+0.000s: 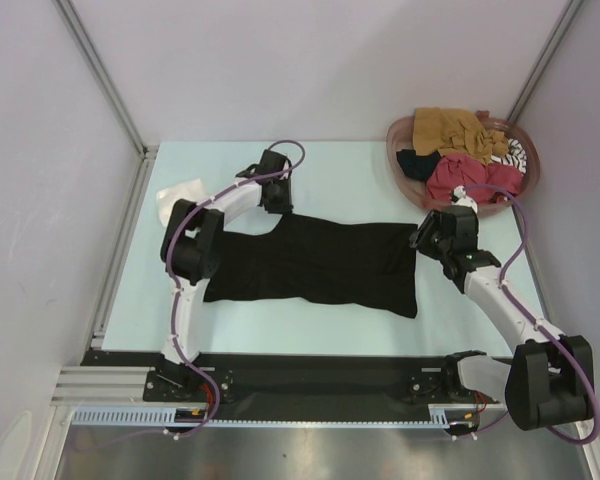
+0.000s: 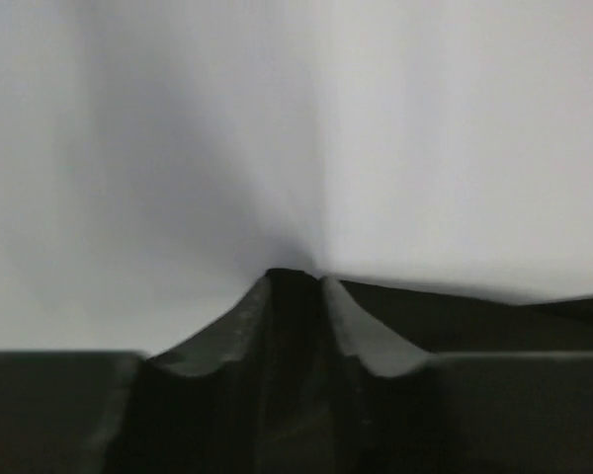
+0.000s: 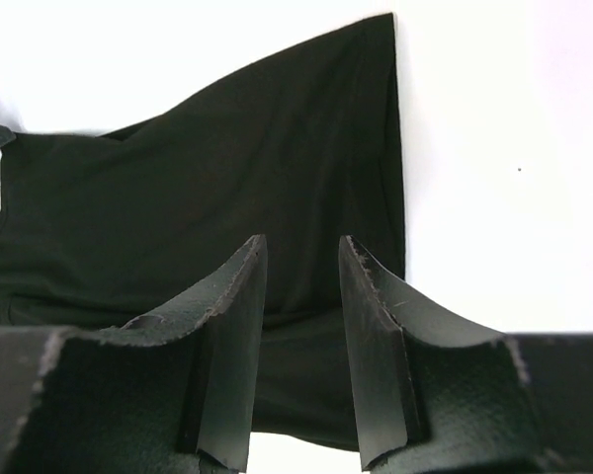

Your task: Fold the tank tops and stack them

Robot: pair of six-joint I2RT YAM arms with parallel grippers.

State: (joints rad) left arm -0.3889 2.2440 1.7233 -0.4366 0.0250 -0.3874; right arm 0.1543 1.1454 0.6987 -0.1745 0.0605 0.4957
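From the top view I see a large black tank top (image 1: 320,265) of limp cloth spread flat in the middle of the pale blue table (image 1: 330,170); the left gripper (image 1: 276,197) sits at its far left corner, and the right gripper (image 1: 427,238) sits at its right edge. A small white cloth garment (image 1: 180,195) lies folded near the table's left edge, apart from the black one. A round reddish-brown plastic basket (image 1: 400,170) stands at the far right corner, holding a mustard-brown top (image 1: 455,128), a red top (image 1: 465,175) and a black-and-white striped top (image 1: 515,153).

The left wrist view is blurred. The two fingers (image 2: 239,331) stand close together with a dark ridge rising between their tips; black cloth (image 2: 474,316) runs off to the right. I cannot tell whether they have pinched it or only straddle it.

In the right wrist view the fingers (image 3: 232,336) stand partly apart with a clear gap between them; the black cloth (image 3: 227,168) lies flat beneath and beyond them, its edge crossing the gap, with white table (image 3: 494,148) to the right. The fingers grip nothing that I can see.
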